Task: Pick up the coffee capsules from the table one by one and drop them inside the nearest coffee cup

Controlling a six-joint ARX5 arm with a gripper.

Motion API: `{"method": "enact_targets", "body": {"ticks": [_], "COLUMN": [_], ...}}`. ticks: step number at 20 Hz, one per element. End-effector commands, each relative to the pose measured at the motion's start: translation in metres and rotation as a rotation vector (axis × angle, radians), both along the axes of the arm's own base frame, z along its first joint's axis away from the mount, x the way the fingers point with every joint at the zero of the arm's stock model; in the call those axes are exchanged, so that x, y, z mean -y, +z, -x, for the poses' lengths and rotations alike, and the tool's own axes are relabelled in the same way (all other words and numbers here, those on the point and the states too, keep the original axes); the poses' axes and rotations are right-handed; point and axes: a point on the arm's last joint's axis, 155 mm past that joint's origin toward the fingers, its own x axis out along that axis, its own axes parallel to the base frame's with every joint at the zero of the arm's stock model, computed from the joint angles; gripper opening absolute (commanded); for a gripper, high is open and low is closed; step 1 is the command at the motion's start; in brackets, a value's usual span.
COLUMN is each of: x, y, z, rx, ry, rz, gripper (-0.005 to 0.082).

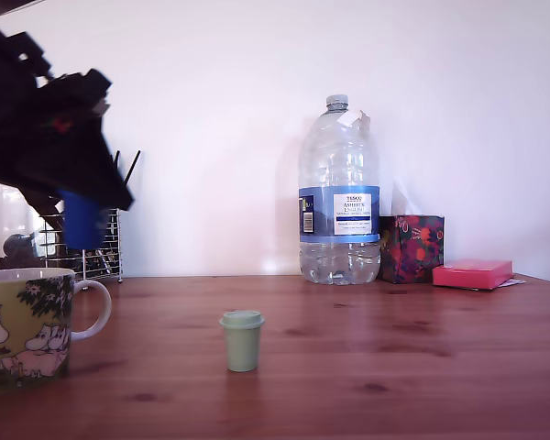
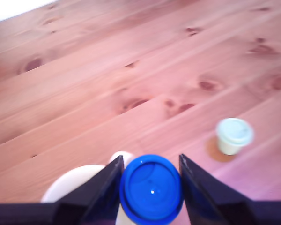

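Note:
My gripper [image 2: 150,187] is shut on the dark blue capsule [image 2: 151,188], its round lid filling the gap between the two dark fingers. In the exterior view the blue capsule [image 1: 82,220] hangs under the black gripper [image 1: 81,218], above the olive-green mug [image 1: 26,325] at the exterior view's left. The mug's white rim and handle [image 2: 84,180] show just behind the held capsule in the wrist view. The pale green capsule [image 1: 242,340] stands upright on the wooden table [image 1: 394,367], to the exterior view's right of the mug, also seen as the pale green capsule [image 2: 233,135] in the wrist view.
At the back of the table stand a large clear water bottle [image 1: 339,206], a dark floral box [image 1: 412,248] and a flat pink box [image 1: 472,273]. A wire rack [image 1: 87,247] sits behind the mug at the exterior view's left.

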Motion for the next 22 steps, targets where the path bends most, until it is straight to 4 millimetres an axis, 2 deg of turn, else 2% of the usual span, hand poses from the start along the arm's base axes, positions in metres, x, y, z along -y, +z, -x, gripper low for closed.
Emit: {"method": "enact_targets", "body": {"ticks": [1, 8, 17, 19, 22], "x": [-0.009, -0.041, -0.051, -0.052, -0.053], "y": [0.004, -0.003, -0.015, -0.018, -0.021], "z": [-0.006, -0.016, -0.011, -0.009, -0.007], "rx": [0.014, -0.015, -0.066, -0.079, -0.093], "ry": [0.028, 0.128, 0.151, 0.151, 0.151], "rz": [-0.001, -0.018, -0.044, -0.052, -0.060], "gripper": [0.0235, 0.0235, 0.0237, 0.0283, 0.0435]}}
